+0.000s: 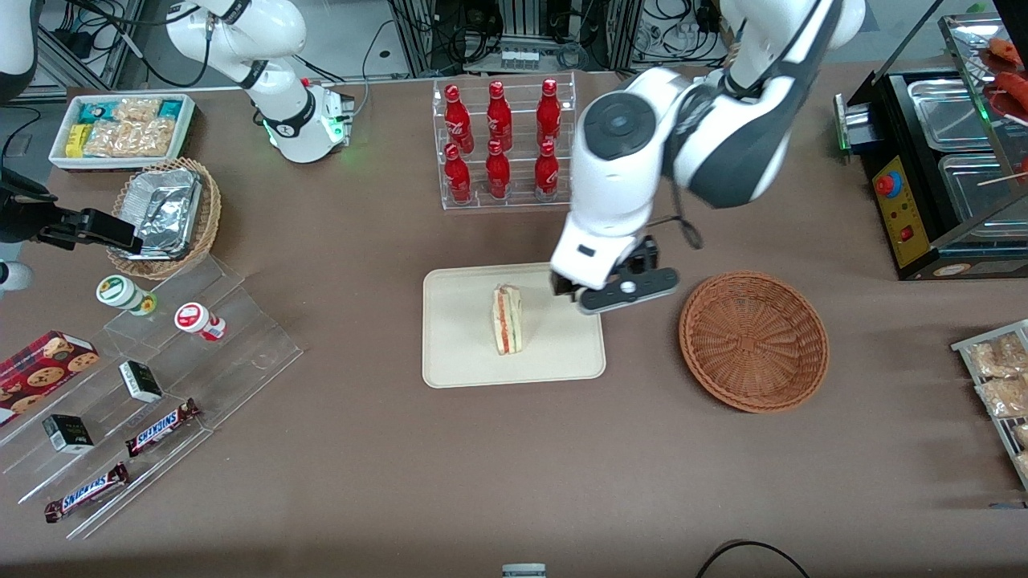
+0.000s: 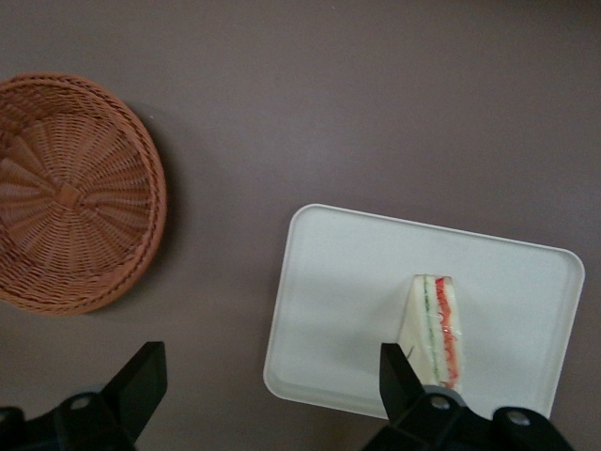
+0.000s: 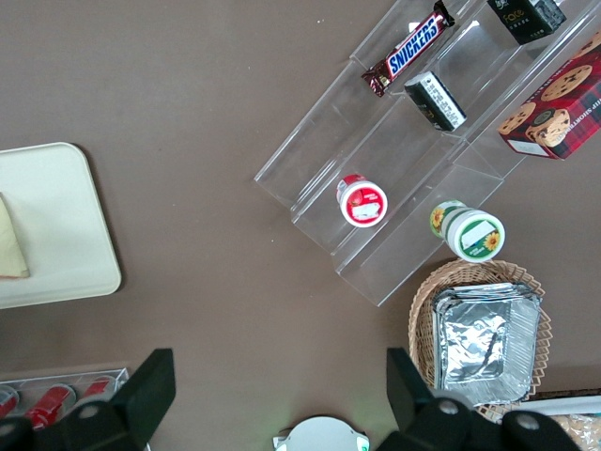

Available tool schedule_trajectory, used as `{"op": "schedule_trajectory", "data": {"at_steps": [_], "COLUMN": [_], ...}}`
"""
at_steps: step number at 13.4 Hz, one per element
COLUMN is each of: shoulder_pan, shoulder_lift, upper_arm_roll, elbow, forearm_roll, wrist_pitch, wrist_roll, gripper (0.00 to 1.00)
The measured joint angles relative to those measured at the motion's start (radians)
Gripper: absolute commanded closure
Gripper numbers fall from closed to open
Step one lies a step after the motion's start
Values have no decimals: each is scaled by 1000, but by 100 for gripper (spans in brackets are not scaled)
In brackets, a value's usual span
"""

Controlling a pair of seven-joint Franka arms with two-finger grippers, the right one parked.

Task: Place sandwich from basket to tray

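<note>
The sandwich (image 1: pixel 507 319) (image 2: pixel 437 329) lies on its side on the cream tray (image 1: pixel 458 353) (image 2: pixel 338 282), with its red and green filling showing along one edge. Beside the tray, toward the working arm's end of the table, the reddish-brown wicker basket (image 1: pixel 753 341) (image 2: pixel 70 193) is empty. My gripper (image 1: pixel 614 291) (image 2: pixel 270 362) hovers above the tray's rim on the basket side, raised off the table. It is open and holds nothing. The sandwich sits clear of the fingers.
A clear rack of red bottles (image 1: pixel 502 144) stands farther from the front camera than the tray. Toward the parked arm's end are a lighter basket of foil containers (image 1: pixel 165 210), a white snack bin (image 1: pixel 122 128) and clear stepped shelves (image 1: pixel 152 385). A metal warmer (image 1: pixel 940 160) stands toward the working arm's end.
</note>
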Motion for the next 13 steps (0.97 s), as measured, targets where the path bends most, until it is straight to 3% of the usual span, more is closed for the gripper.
{"op": "schedule_trajectory", "data": {"at_steps": [6, 13], "shoulder_pan": [194, 412], "shoulder_lift": [-225, -339], "upper_arm_roll": [3, 7], "elbow": [-151, -171], "forearm_roll": [-52, -105], "wrist_pitch": [-82, -175], "wrist_roll": [304, 668], "gripper": [0, 0]}}
